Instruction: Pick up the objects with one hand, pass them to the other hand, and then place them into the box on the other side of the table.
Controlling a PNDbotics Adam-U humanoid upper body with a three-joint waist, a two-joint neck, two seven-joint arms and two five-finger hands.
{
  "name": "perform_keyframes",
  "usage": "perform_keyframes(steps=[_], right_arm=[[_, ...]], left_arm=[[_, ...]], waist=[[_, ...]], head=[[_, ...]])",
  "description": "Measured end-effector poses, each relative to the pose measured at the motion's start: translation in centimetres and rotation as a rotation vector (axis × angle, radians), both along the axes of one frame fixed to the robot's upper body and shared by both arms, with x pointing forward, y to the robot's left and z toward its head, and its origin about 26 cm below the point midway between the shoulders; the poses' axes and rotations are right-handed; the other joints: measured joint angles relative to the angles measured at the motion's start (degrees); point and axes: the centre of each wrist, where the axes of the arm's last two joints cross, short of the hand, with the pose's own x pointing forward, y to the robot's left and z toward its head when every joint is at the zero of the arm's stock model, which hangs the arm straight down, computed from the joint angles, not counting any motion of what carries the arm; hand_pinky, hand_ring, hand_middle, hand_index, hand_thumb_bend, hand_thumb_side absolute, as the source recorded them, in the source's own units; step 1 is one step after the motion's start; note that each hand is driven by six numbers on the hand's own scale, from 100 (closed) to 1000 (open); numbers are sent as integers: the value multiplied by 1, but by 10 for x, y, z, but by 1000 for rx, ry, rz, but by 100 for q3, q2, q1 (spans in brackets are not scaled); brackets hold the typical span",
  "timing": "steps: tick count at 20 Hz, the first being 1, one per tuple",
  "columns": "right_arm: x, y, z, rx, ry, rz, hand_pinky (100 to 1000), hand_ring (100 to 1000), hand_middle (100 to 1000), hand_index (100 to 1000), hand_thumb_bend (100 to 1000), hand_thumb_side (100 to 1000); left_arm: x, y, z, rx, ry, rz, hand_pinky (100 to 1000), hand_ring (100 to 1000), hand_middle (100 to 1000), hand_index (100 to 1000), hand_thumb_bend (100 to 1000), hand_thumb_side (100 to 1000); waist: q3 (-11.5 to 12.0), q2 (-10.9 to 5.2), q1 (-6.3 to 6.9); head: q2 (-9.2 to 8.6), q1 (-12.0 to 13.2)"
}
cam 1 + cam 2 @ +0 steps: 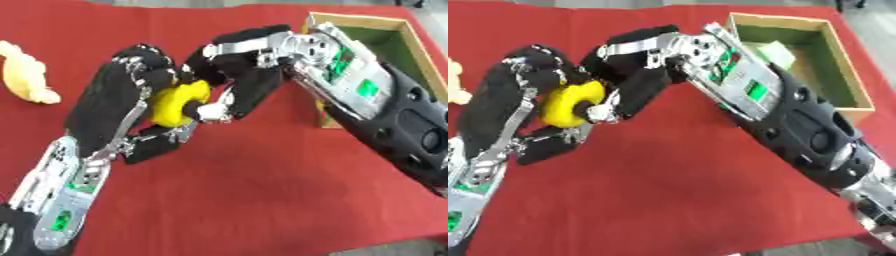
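A yellow rounded object [175, 106] hangs above the red cloth, between both hands. My left hand [129, 87] comes up from the lower left, and its fingers curl over the object's top and left side. From the right, my right hand [238, 86] reaches in with its fingers bent down onto the object's right side; one fingertip [602, 113] rests on the object's surface. The wooden box [852, 75] with a green inside stands at the far right, behind my right forearm. A pale object [777, 51] lies in it, partly hidden.
A pale yellow soft object [26, 75] lies on the red tablecloth [262, 190] at the far left edge. My right forearm [798, 120] crosses the cloth diagonally in front of the box. The cloth's front edge runs along the bottom right.
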Motion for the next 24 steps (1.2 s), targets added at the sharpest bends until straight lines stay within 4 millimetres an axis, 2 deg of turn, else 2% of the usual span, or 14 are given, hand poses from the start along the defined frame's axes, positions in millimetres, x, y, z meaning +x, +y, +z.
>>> perform_keyframes(steps=[1, 2, 4, 6, 11, 12, 13, 15, 19, 20, 23, 24], right_arm=[[0, 0, 0, 0, 1, -2, 787, 750, 333, 474, 100, 100], [0, 0, 0, 1, 2, -3, 784, 746, 328, 463, 110, 100], [-1, 0, 0, 3, 3, -11, 775, 737, 316, 449, 160, 100], [-1, 0, 1, 6, 5, -16, 767, 728, 306, 437, 203, 100], [-3, 0, 2, 11, 11, -26, 757, 717, 293, 425, 258, 100], [-3, 0, 2, 13, 14, -27, 756, 715, 292, 423, 262, 100], [-3, -1, 2, 14, 16, -29, 755, 715, 292, 423, 263, 100], [-3, -1, 2, 17, 20, -32, 752, 712, 291, 422, 265, 100], [-3, 1, 1, 21, 30, -33, 751, 711, 290, 421, 269, 100], [-3, 1, 1, 22, 31, -33, 738, 699, 283, 411, 305, 100], [-3, 2, 1, 28, 35, -42, 731, 693, 279, 405, 316, 100], [-3, 2, 0, 31, 35, -46, 728, 690, 276, 403, 329, 100]], left_arm=[[0, 0, 0, -3, -1, 2, 685, 568, 484, 597, 100, 100], [0, 0, 0, -6, -2, 2, 694, 587, 512, 634, 175, 100], [0, -1, 0, -10, -4, 1, 734, 656, 593, 722, 463, 100], [-1, -1, 0, -12, -10, -2, 759, 706, 656, 809, 630, 100], [-1, -1, 0, -21, -35, -9, 785, 739, 695, 888, 902, 105], [-1, -1, 0, -22, -42, -9, 788, 741, 698, 895, 944, 139], [-1, -1, 0, -22, -49, -12, 790, 742, 699, 897, 964, 158], [-1, -1, 0, -22, -62, -17, 790, 743, 700, 902, 1000, 259], [-1, -1, -1, -25, -79, -30, 789, 742, 699, 903, 1000, 270], [-1, -1, -1, -26, -81, -33, 786, 742, 699, 921, 1000, 365], [-1, -2, -1, -33, -87, -48, 784, 736, 692, 923, 1000, 457], [-2, -2, -2, -36, -88, -58, 782, 735, 691, 923, 1000, 455]], waist=[[0, 0, -1], [0, 0, -2], [0, 0, -5], [-2, 0, -5], [-5, 0, -5], [-6, 0, -5], [-8, 0, -5], [-11, 0, -5], [-17, 0, -5], [-17, 0, -5], [-20, 0, -5], [-21, 0, -6]], head=[[0, 0], [0, -1], [0, -3], [0, -6], [0, -26], [0, -31], [0, -35], [0, -47], [0, -53], [0, -54], [1, -58], [1, -60]])
